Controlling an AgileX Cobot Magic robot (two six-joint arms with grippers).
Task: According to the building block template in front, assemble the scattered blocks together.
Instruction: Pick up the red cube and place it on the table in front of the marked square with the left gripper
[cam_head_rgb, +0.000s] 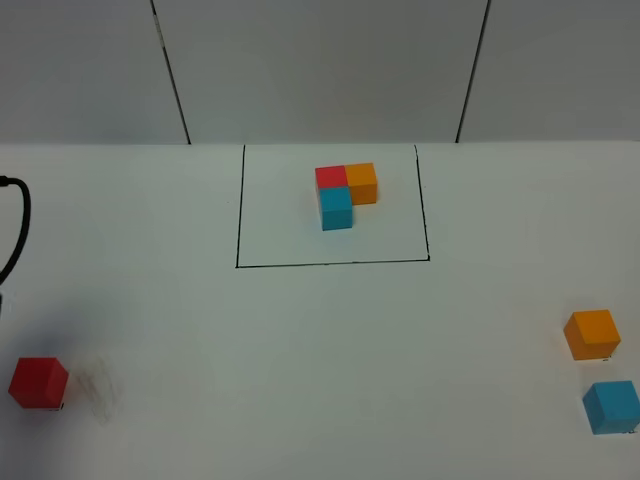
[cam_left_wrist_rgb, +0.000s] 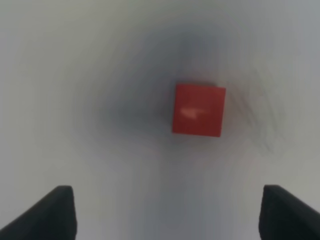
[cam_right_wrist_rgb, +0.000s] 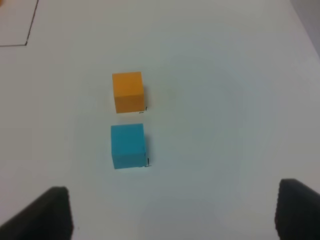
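The building block template (cam_head_rgb: 345, 193) is an L of red, orange and blue cubes inside a thin black rectangle at the back middle of the white table. The scattered blocks lie apart: a red cube (cam_head_rgb: 38, 382) (cam_left_wrist_rgb: 198, 110) at the front left, an orange cube (cam_head_rgb: 592, 334) (cam_right_wrist_rgb: 128, 91) and a light blue cube (cam_head_rgb: 611, 406) (cam_right_wrist_rgb: 128, 145) at the front right. My left gripper (cam_left_wrist_rgb: 167, 202) hangs open above the table with the red cube ahead of its fingers. My right gripper (cam_right_wrist_rgb: 174, 195) is open too, with the blue cube nearest and the orange one beyond. Neither touches a block.
A black cable (cam_head_rgb: 20, 220) curves at the table's left edge. Grey wall panels stand behind the table. One corner of the black frame line (cam_right_wrist_rgb: 25, 44) shows in the right wrist view. The orange and blue cubes sit close to the table's right edge.
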